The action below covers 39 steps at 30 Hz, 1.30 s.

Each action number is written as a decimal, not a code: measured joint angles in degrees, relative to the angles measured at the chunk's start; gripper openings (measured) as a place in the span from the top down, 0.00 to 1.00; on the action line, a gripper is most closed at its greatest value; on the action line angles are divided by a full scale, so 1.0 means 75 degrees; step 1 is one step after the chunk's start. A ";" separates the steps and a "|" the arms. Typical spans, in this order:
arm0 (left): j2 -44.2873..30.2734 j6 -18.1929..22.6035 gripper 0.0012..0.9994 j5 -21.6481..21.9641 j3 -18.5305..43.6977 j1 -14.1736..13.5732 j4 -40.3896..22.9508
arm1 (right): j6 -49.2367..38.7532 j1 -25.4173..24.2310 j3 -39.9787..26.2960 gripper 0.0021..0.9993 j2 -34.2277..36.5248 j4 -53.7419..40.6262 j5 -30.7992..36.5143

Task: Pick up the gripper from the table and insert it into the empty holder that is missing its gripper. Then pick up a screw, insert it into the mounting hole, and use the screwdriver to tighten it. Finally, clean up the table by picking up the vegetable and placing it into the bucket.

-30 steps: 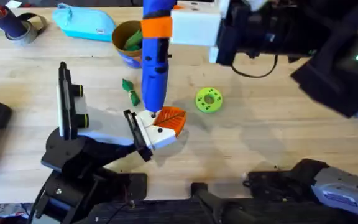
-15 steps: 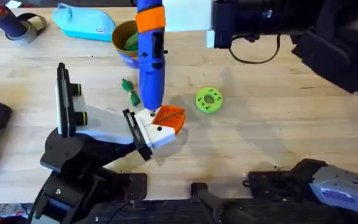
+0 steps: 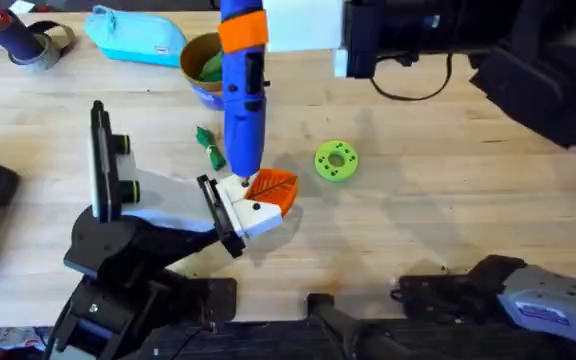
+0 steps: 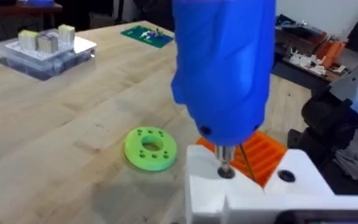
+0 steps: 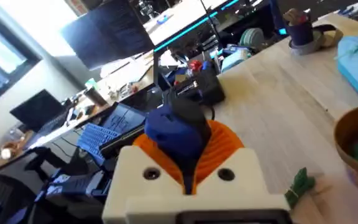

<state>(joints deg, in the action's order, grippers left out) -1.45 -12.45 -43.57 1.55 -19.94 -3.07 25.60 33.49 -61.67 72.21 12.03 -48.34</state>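
Right gripper (image 3: 243, 30): its orange jaws are clamped around the upper body of the screwdriver (image 3: 242, 100), holding it upright. Judged reason: the tool has to stand plumb over the mounting hole so the bit drives the screw straight. In the right wrist view the blue butt of the tool sits pinched between the orange pads (image 5: 229, 143), right at the white housing.

Far below those fingers, the thin metal bit (image 4: 226, 163) meets the top face of the white holder (image 3: 253, 212). The screw itself is too small to make out; the bit tip appears seated in the hole. A second dark hole shows just beside it on the same face.

Orange ribbed gripper finger (image 3: 274, 190) is already seated in the holder, lattice face up, just beside the bit. Judged stage: tightening.

Left gripper: closed. Its wrist camera looks at the holder from close range.

Screwdriver appearance: thick bright blue cylinder, dark switch strip on its side, tapering to a narrow nose.

Remaining items: dark green vegetable (image 3: 209, 146) lies on the table (image 3: 448, 200), near the bit and well below the right fingers; the bucket (image 3: 205, 66) stands close beside the tool body, already holding something green. Lime-green disc (image 3: 336, 160) lies apart.
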 joint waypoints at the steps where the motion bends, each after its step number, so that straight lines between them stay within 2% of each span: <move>1: 0.0002 0.0043 0.99 0.0019 0.0001 0.0000 0.0054 | -0.0098 -0.0011 0.0000 0.96 0.0002 0.0146 -0.0125; 7: 0.0003 0.0422 0.99 0.0161 0.0169 0.0000 0.0217 | -0.0781 -0.0226 0.0000 0.96 0.0054 0.1262 -0.1382; 12: 0.0001 0.0711 0.99 0.0125 0.0200 -0.0009 0.0219 | -0.1058 -0.0441 0.0000 0.96 0.0108 0.1697 -0.2277; 18: 0.0005 0.0909 0.99 -0.0030 0.0202 -0.0044 0.0227 | -0.1185 -0.0478 0.0000 0.96 0.0110 0.1891 -0.2844; 25: 0.0097 0.0979 0.99 -0.0046 0.0190 -0.0044 0.0247 | -0.1226 -0.0058 -0.0074 0.96 0.0161 0.2007 -0.2598; 33: 0.0108 0.0976 0.99 -0.0174 -0.0159 -0.0035 -0.0054 | -0.1248 0.0594 -0.0838 0.96 0.0390 0.2313 -0.1321; 39: 0.0108 0.0976 0.99 -0.0224 -0.0159 -0.0035 -0.0056 | -0.1247 0.0940 -0.0896 0.96 0.0592 0.2036 -0.1051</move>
<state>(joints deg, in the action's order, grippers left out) -0.64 -5.13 -45.25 0.36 -20.21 -3.49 16.25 40.54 -68.39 76.65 27.31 -56.22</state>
